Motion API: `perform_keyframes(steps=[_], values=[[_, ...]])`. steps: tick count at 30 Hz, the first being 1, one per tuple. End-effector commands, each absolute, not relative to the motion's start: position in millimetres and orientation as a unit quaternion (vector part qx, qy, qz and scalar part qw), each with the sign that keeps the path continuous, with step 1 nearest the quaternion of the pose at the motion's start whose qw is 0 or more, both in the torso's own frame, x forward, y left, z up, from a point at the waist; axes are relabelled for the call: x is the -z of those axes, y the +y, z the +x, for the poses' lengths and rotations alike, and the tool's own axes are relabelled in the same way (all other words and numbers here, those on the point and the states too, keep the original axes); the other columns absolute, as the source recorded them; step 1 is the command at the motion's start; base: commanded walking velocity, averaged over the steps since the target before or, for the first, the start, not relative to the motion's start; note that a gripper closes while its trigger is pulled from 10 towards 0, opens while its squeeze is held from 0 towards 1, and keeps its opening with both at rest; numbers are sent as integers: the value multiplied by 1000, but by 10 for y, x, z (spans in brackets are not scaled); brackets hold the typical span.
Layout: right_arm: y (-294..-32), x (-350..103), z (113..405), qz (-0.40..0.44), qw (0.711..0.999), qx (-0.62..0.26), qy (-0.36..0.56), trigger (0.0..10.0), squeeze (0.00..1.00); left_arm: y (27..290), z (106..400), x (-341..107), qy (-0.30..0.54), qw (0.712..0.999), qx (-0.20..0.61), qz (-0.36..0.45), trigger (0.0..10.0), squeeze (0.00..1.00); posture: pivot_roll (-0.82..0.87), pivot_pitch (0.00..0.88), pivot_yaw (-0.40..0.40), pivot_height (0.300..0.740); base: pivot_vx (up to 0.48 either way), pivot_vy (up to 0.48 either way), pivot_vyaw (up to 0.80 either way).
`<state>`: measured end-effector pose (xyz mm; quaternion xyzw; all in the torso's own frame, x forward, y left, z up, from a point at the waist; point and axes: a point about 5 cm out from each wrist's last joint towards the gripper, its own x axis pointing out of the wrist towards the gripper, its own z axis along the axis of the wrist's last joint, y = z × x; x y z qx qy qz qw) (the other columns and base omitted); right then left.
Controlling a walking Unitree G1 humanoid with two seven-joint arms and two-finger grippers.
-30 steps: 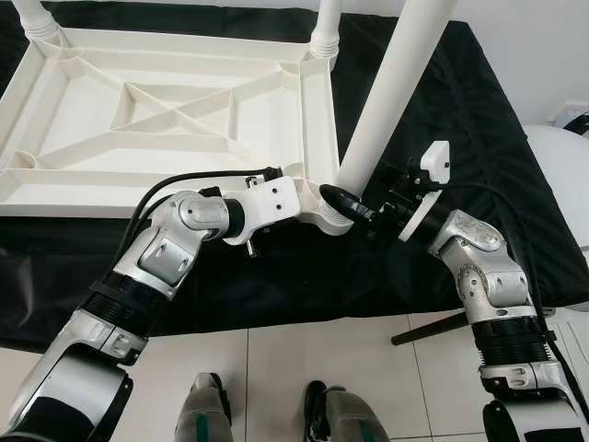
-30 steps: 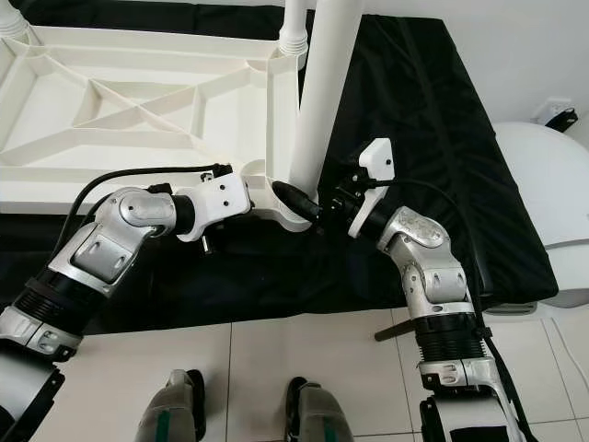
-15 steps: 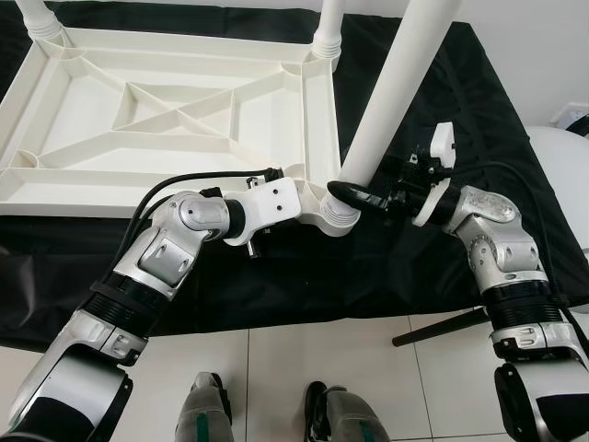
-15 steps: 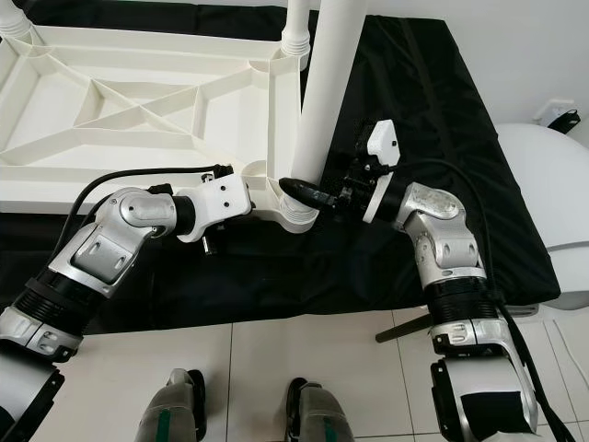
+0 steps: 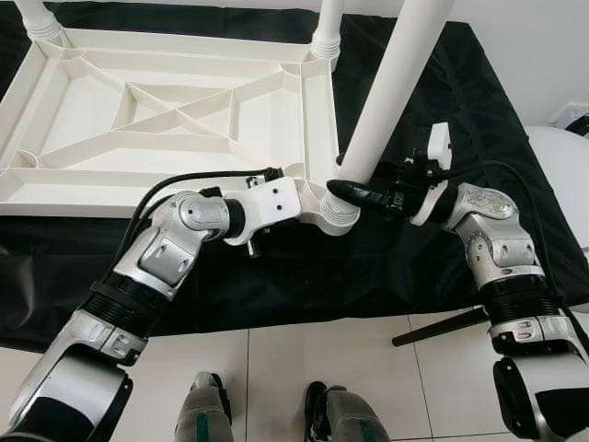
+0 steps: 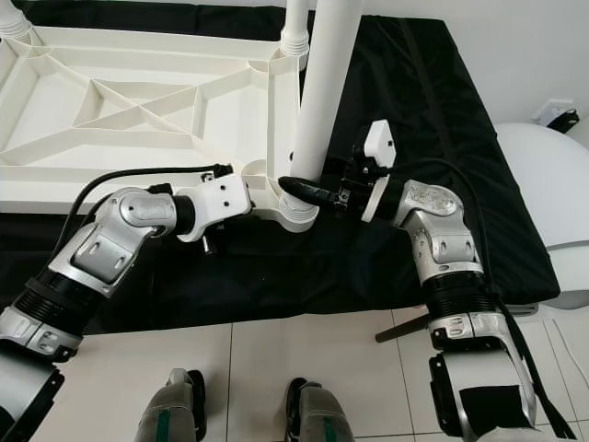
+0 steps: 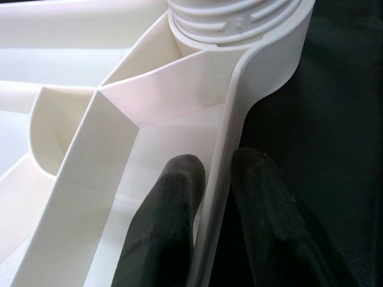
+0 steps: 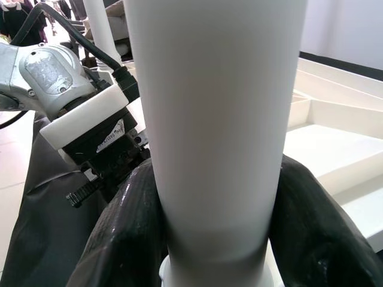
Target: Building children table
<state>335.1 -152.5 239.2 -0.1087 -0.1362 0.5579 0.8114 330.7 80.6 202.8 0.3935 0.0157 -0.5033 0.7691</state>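
The white table top [image 5: 138, 180] lies upside down on a black cloth, ribs facing up. A long white leg [image 5: 391, 92] stands tilted in the near right corner socket [image 5: 336, 214]. My right gripper [image 5: 350, 191] is shut on this leg just above the socket; in the right wrist view its fingers [image 8: 128, 233] hug both sides of the leg [image 8: 215, 119]. My left gripper [image 7: 218, 164] is shut on the table top's rim [image 7: 230, 119] right beside that socket, one finger inside the rim and one outside.
Two more legs [image 5: 324, 28] [image 5: 37, 18] stand in the far corners. The black cloth [image 5: 460, 110] hangs over the front edge. A white rounded object [image 5: 561, 157] sits at the right. A dark stick [image 5: 442, 329] lies on the tiled floor near my feet.
My right wrist has turned and swung round the leg's base, its fingers now wrapped closer about the leg. The left arm and the table top have stayed put.
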Motion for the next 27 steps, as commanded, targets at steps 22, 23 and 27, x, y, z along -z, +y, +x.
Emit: perform_keyframes(steps=[22, 23, 27], values=[[-1447, -2337, 3123, -6, 902, -389, -187, 0, 0, 765, 3284, -1989, 16, 759, 513, 400, 10000, 0, 67, 223, -27, 740, 0, 0, 0], [-1447, -2337, 3123, -6, 902, -389, -187, 0, 0, 765, 3284, -1989, 16, 759, 513, 400, 10000, 0, 67, 223, -27, 740, 0, 0, 0], [-1406, -2290, 3073, 2, 910, -372, -185, 0, 0, 762, 3283, -1990, 15, 759, 514, 399, 10000, 0, 67, 224, -28, 740, 0, 0, 0]])
